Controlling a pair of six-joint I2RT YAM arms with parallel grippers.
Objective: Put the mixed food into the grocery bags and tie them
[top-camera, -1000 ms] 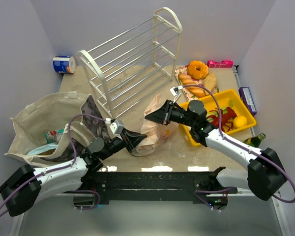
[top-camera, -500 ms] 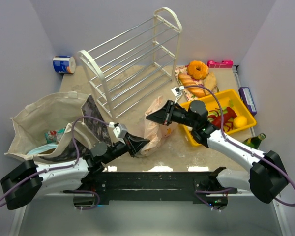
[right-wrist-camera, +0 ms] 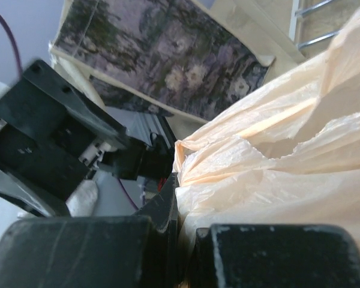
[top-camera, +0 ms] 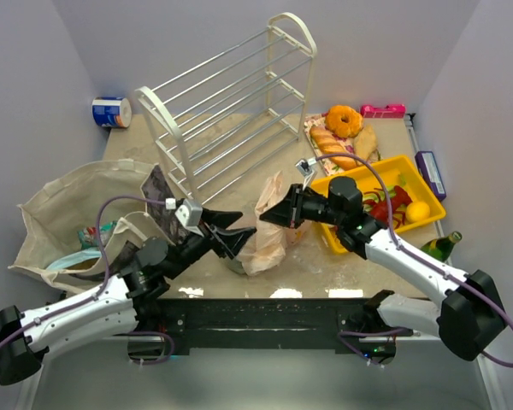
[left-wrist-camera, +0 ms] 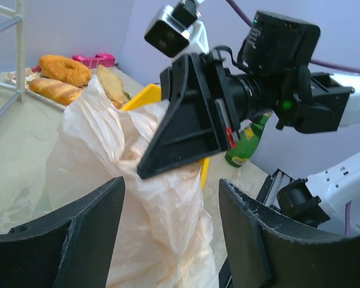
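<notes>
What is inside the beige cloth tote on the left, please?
A green-white packet and a light blue packet show in the cloth tote. Its folded walls hide whatever lies deeper.

The overhead camera sits high at the near edge of the table, looking down and forward over all of it. The left wrist camera looks rightward past its own fingers, close on the pink bag; the right wrist camera faces back leftward, almost against that bag, the tote beyond. All three share the bag
</notes>
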